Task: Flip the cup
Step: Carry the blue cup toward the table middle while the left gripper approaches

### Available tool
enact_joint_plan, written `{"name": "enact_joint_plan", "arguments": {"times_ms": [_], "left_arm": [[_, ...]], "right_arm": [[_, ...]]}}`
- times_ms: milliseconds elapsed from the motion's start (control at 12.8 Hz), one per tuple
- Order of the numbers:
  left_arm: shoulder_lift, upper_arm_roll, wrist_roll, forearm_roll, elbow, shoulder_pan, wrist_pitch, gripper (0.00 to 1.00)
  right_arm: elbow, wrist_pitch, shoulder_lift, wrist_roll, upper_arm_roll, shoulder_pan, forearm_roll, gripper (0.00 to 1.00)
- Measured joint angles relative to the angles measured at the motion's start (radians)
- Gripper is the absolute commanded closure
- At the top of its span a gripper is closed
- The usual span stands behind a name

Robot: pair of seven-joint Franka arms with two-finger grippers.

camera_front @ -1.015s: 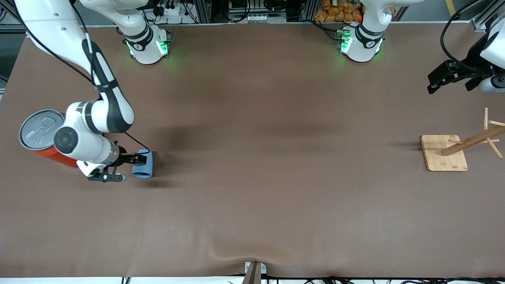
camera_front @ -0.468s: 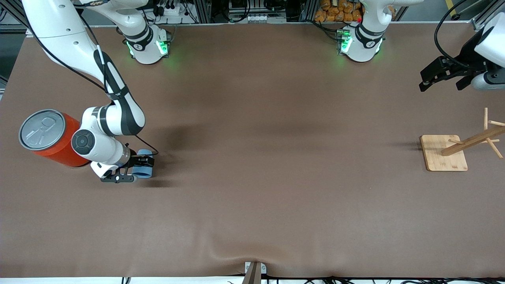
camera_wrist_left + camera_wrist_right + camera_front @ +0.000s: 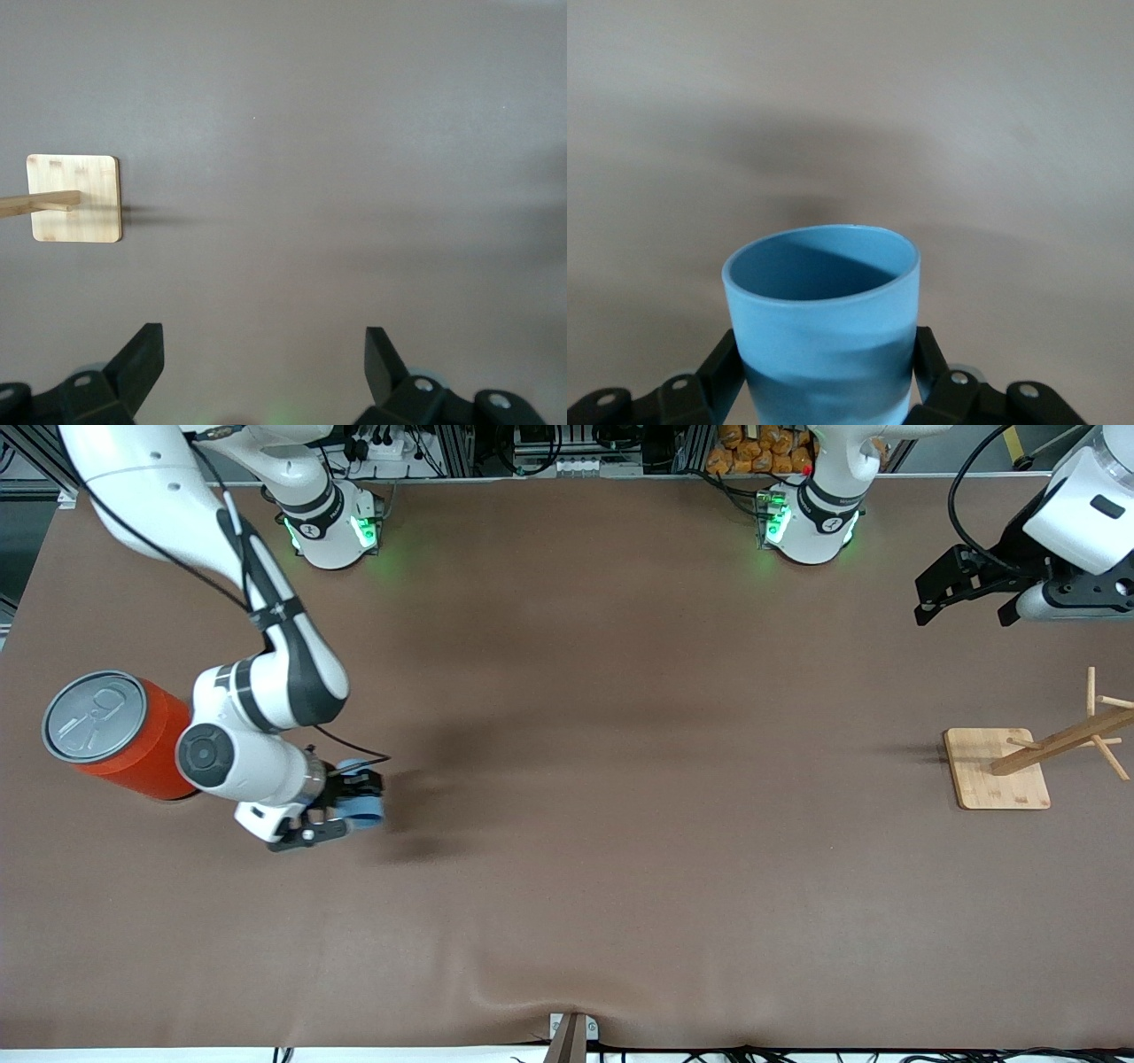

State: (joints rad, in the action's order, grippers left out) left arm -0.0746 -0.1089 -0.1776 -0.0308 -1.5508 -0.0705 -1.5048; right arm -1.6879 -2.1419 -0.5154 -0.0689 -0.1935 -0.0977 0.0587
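At the lower left of the front frame, the right claw (image 3: 354, 808) is clamped on the cup (image 3: 363, 806), holding the small light-blue cup just above the brown desk (image 3: 620, 779). The orange can (image 3: 124, 735) stands close by, toward the frame's left edge. At the upper right, the left claw (image 3: 966, 598) waits spread wide and empty above the desk, with the wooden rack (image 3: 1019, 766) below it in the frame.
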Motion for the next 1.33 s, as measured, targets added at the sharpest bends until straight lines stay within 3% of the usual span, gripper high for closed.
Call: {"name": "enact_joint_plan", "arguments": {"times_ms": [234,468,624,780,937,1327], "left_arm": [[-0.002,-0.001,0.0,0.0,0.0,0.0,0.0,0.0],[-0.003,0.0,0.0,0.0,0.001,0.003,0.001,0.0],[-0.003,0.002,0.001,0.0,0.002,0.004,0.001,0.0],[-0.003,0.004,0.001,0.0,0.003,0.005,0.002,0.0],[-0.003,0.006,0.001,0.0,0.003,0.005,0.007,0.0],[-0.003,0.008,0.001,0.0,0.003,0.006,0.026,0.0]], "right_arm": [[0.117,-0.004,-0.063,-0.075,-0.076,-0.058,-0.053,1.0],[0.255,-0.011,-0.134,-0.109,-0.087,-0.176,-0.088,1.0],[0.329,-0.01,-0.167,-0.21,-0.086,-0.268,-0.178,1.0],[0.351,-0.008,-0.185,-0.349,-0.086,-0.34,-0.282,1.0],[0.356,-0.008,-0.209,-0.45,-0.085,-0.395,-0.328,1.0],[0.362,-0.105,-0.318,-0.463,-0.069,-0.516,-0.403,1.0]]}}
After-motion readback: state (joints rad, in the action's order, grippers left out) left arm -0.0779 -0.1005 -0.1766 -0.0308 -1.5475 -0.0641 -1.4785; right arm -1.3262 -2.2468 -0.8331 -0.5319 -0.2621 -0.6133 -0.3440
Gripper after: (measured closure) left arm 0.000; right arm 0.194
